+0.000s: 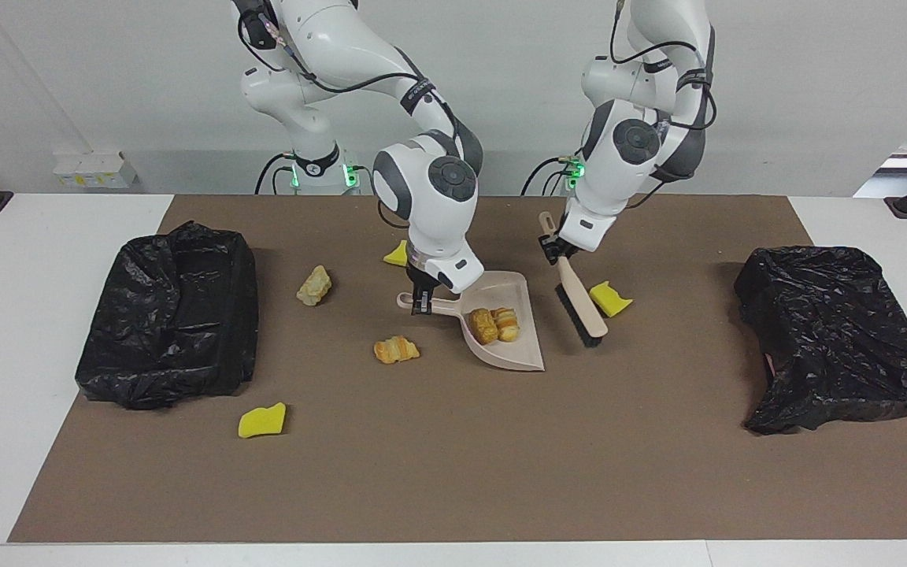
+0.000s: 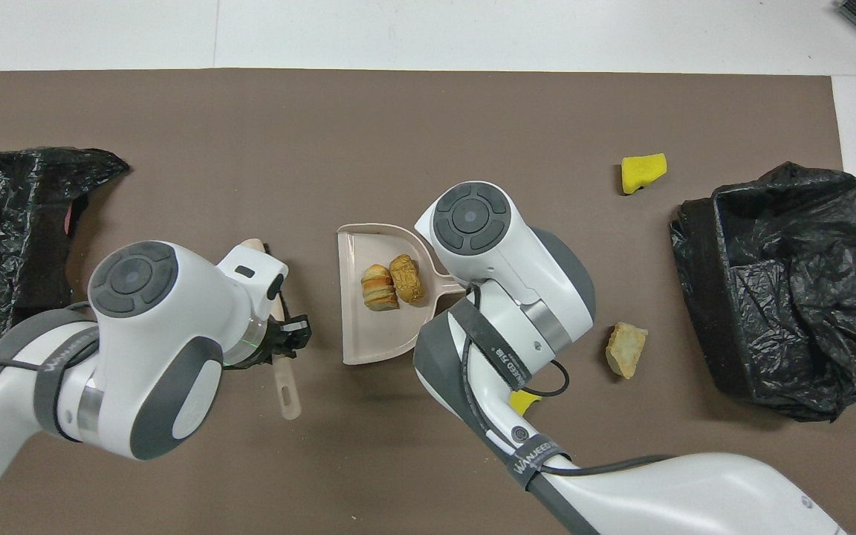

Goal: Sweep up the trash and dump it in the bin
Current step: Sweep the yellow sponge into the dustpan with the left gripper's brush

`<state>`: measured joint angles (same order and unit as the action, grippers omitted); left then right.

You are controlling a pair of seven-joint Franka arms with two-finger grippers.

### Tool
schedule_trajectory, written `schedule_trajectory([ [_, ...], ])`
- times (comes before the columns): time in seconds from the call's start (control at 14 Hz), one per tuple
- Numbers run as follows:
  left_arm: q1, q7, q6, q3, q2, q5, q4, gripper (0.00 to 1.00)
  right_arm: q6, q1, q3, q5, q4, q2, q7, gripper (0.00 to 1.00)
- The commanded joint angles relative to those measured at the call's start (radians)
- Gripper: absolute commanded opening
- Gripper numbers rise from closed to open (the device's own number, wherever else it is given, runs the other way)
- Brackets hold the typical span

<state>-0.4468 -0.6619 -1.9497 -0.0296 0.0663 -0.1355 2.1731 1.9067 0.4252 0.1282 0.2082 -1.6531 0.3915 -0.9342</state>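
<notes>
My right gripper is shut on the handle of the beige dustpan, which lies on the brown mat. Two tan-orange lumps of trash lie inside the dustpan. My left gripper is shut on the handle of the brush. The brush hangs slantwise between the pan's mouth and a yellow scrap. More trash lies loose: an orange lump, a tan lump and yellow scraps.
A black-bagged bin stands open at the right arm's end of the mat. Another black bag-covered bin sits at the left arm's end. White table edges border the mat.
</notes>
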Motion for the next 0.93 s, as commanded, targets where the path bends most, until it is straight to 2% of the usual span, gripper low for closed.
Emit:
schedule_trajectory([
  [0.0, 0.054, -0.085, 0.069, 0.010, 0.047, 0.078, 0.042, 0.00, 0.029, -0.010, 0.008, 0.016, -0.010, 0.003, 0.041, 0.00],
  [0.21, 0.138, -0.076, 0.046, 0.013, 0.119, 0.125, 0.169, 0.00, 0.028, -0.010, 0.008, 0.016, -0.010, 0.003, 0.043, 0.00],
  [0.43, 0.145, -0.068, -0.063, 0.016, 0.125, 0.139, 0.260, 0.00, 0.029, -0.008, 0.008, 0.010, -0.010, 0.003, 0.043, 0.00],
  [0.79, 0.051, 0.008, -0.169, 0.020, 0.058, 0.128, 0.258, 0.00, 0.026, -0.008, 0.008, 0.010, -0.011, 0.000, 0.043, 0.00],
  [0.86, 0.027, 0.036, -0.208, 0.022, 0.020, 0.111, 0.246, 0.00, 0.028, -0.008, 0.008, 0.010, -0.010, 0.001, 0.043, 0.00],
])
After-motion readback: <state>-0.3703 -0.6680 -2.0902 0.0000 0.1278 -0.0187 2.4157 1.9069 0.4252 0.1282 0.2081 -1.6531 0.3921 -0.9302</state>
